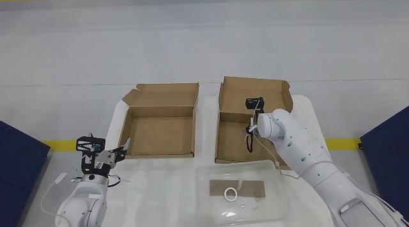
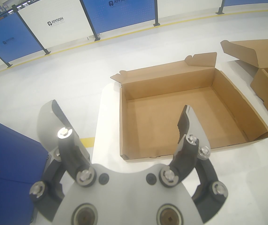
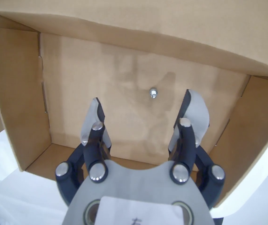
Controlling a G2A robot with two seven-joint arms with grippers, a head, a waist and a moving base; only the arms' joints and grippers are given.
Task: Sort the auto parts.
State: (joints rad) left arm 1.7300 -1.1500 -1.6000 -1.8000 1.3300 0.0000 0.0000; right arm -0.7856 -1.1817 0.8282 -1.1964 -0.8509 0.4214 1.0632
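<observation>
Bolt [image 3: 153,93], one, in right box [image 1: 230,144], second box [image 1: 160,134] beside, one ring [image 1: 230,193]

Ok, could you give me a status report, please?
Left gripper jaws open, empty, by left box. Right gripper jaws open over small bolt in right box. Nothing in the way.

The right arm [image 1: 307,156] and the left arm [image 1: 86,204] wear glossy white, rounded shells. A black camera block [image 1: 254,103] sits at the right wrist, and a black cable [image 1: 248,141] loops below it. The left pincer [image 2: 120,106] and the right pincer [image 3: 143,96] each have a grey metal plate, black linkages, silver screws and pale grey fingers with black pads. The right one carries a white label [image 3: 143,211].
</observation>
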